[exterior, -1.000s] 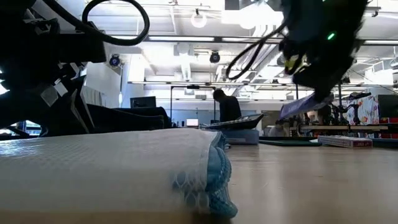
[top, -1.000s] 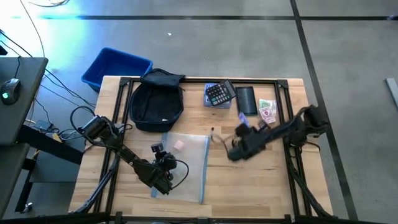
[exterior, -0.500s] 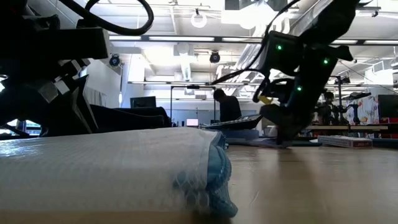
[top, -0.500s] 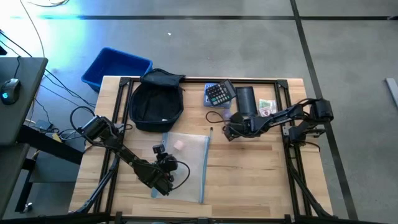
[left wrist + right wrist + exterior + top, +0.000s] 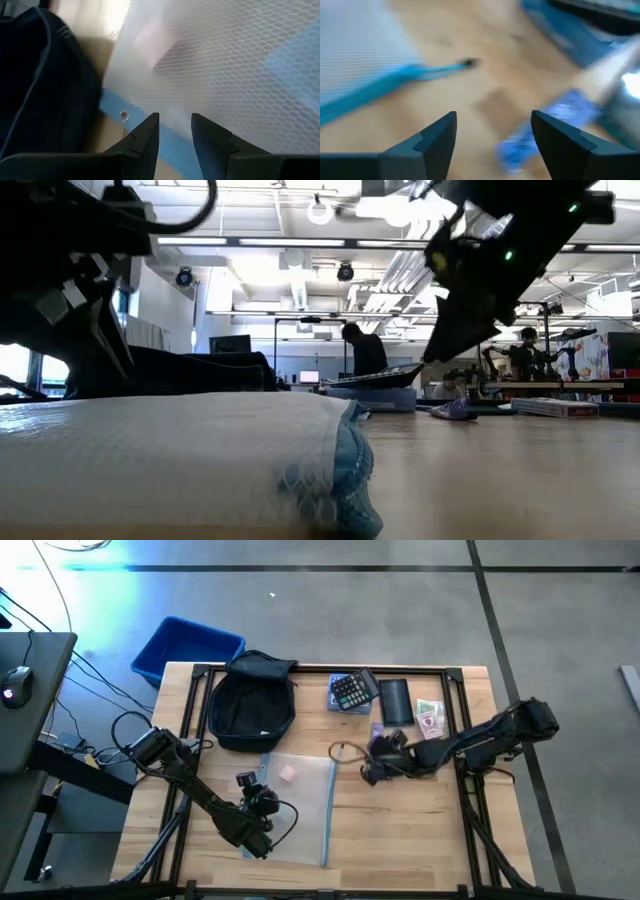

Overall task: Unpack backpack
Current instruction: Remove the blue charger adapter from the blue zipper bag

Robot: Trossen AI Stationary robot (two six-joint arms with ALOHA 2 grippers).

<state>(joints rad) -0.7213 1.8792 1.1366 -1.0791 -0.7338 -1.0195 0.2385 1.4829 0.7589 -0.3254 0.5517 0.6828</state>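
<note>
so my right gripper [image 5: 492, 145] is spread and empty, a blue packet [image 5: 540, 127] just beyond my fingertips; left gripper [image 5: 175, 132] is parted over the mesh pouch [image 5: 300, 790]. several items are out, and the backpack [image 5: 252, 705] lies farther off, maybe still holding more.

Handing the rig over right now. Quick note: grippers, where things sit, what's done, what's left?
Right gripper: open, empty, above the wood just beside a small blue packet lying on the table.
Left gripper: fingers slightly apart, holding nothing, over the clear mesh pouch at the table's front left.
Backpack: back left of the table, lying flat.
Already out, back right: calculator, black pouch, cards, blue packet.
Left: cannot tell whether the backpack is empty; check it. The blue bin sits off the back-left corner.
</note>
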